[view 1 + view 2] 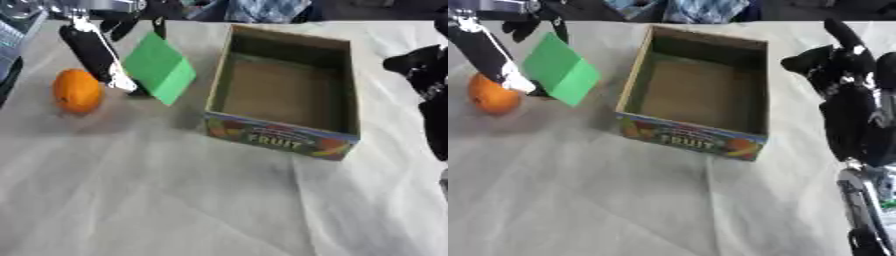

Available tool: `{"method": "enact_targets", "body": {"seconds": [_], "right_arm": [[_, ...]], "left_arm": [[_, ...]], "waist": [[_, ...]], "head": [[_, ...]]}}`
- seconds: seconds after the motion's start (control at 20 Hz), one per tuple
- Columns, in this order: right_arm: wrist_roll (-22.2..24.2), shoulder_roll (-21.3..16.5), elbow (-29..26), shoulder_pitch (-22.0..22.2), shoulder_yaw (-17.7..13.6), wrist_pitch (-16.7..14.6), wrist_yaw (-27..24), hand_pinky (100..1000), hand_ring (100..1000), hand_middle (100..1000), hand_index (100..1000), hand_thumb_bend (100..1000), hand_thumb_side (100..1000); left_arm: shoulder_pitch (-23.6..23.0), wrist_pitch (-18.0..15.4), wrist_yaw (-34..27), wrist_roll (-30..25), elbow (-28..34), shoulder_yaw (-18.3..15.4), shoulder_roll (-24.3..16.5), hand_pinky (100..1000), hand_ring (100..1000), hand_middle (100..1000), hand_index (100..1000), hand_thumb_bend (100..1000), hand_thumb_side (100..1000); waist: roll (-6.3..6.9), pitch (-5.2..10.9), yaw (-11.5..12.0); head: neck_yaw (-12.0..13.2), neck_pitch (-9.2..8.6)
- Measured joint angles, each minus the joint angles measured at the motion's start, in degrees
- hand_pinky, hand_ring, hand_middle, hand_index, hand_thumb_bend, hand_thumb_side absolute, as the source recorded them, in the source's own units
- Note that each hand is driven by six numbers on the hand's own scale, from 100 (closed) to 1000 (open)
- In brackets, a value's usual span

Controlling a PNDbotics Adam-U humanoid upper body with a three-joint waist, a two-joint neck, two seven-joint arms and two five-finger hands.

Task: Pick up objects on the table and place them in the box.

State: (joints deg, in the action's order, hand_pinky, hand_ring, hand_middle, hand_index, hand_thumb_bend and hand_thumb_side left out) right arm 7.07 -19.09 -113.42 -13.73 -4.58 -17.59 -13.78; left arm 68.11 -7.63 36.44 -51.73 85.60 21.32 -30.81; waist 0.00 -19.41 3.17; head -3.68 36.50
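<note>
Up at the far left, the left hand (98, 50) is on the green block (159, 68), fingers apparently pinched on its lower left edge (blurry, so that's my best read), with the block tilted. Just left of that hand sits an orange (78, 91) on the white tablecloth (175, 200). Right of it is the open fruit box (284, 136). Beyond the box hangs the right hand (837, 67), fingers spread, holding nothing.

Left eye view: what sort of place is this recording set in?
Probably a lab or demo workbench, not a home: a white cloth covers the table, with only a FRUIT-printed cardboard box, an orange and a green block staged.
</note>
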Motion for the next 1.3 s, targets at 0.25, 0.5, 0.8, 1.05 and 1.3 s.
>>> {"method": "enact_targets", "body": {"seconds": [0.25, 0.5, 0.8, 1.05, 1.3], "right_arm": [[0.2, 0.0, 0.0, -0.4, 0.0, 0.2, -0.2, 799, 714, 605, 968, 365, 1000], [0.4, 0.2, 0.0, -0.9, 0.0, 0.4, -0.4, 799, 714, 605, 969, 365, 1000], [0.8, 0.5, 0.0, -1.5, 0.2, 0.8, -0.7, 799, 714, 604, 971, 365, 1000], [1.2, 1.2, 0.0, -1.9, 0.4, 1.2, -0.9, 799, 714, 603, 973, 366, 1000], [1.5, 1.3, 0.0, -1.9, 0.6, 1.5, -0.9, 799, 714, 603, 973, 365, 1000]], "left_arm": [[1.4, 2.3, 1.4, 2.1, -0.8, -0.7, 2.9, 275, 321, 1000, 355, 100, 138], [2.8, 4.2, 2.6, 6.8, -3.0, -1.4, 6.1, 254, 305, 1000, 347, 100, 166], [3.1, 5.9, 4.1, 13.8, -5.7, -1.4, 9.3, 234, 291, 1000, 344, 100, 289], [3.2, 7.4, 4.3, 21.3, -9.5, -1.0, 13.1, 236, 289, 1000, 342, 100, 297], [3.2, 6.0, 5.8, 26.3, -12.5, 0.3, 15.5, 235, 286, 1000, 338, 100, 263]], "waist": [[0.25, -0.08, -0.6], [0.22, -0.43, -1.2], [0.1, -0.86, -2.1], [-0.1, -1.03, -2.4], [-0.08, -1.08, -2.7]], "head": [[0.2, -0.38], [0.5, -0.86], [1.1, -1.32], [1.4, -1.31], [1.4, -1.3]]}}
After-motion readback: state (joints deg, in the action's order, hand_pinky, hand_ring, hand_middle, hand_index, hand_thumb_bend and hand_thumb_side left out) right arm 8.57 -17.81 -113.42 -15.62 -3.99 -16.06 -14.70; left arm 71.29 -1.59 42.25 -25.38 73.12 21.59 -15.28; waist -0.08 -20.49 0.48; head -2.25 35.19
